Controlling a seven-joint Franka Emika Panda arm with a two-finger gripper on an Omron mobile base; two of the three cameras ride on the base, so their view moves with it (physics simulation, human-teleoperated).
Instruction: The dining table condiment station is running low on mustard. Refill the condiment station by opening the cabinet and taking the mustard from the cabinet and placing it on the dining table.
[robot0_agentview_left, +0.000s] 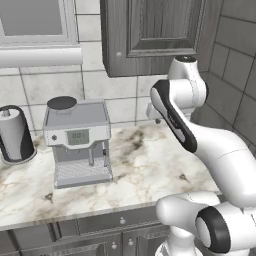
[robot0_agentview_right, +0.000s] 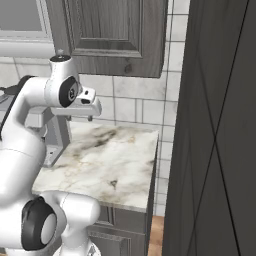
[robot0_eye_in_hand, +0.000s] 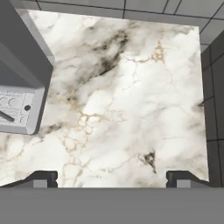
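Observation:
The cabinet (robot0_agentview_left: 155, 35) (robot0_agentview_right: 110, 30) hangs on the tiled wall, dark grey wood grain, with its recessed-panel door shut. The mustard is hidden and the dining table is out of view. My gripper (robot0_eye_in_hand: 111, 177) points down over a marbled wall counter (robot0_eye_in_hand: 131, 100), below the cabinet. Its two dark fingertips (robot0_eye_in_hand: 43, 177) stand far apart with nothing between them, so it is open. From the base, the gripper (robot0_agentview_right: 89, 116) (robot0_agentview_left: 156, 119) hangs well above the stone, below the cabinet's lower edge.
A grey coffee machine (robot0_agentview_left: 77, 140) (robot0_eye_in_hand: 19, 87) stands on the counter (robot0_agentview_left: 145, 160) left of the gripper. A paper towel roll (robot0_agentview_left: 15, 135) is at far left. A tall dark panel (robot0_agentview_right: 215, 125) closes the right side. Drawers with round knobs (robot0_agentview_left: 122, 220) sit under the counter.

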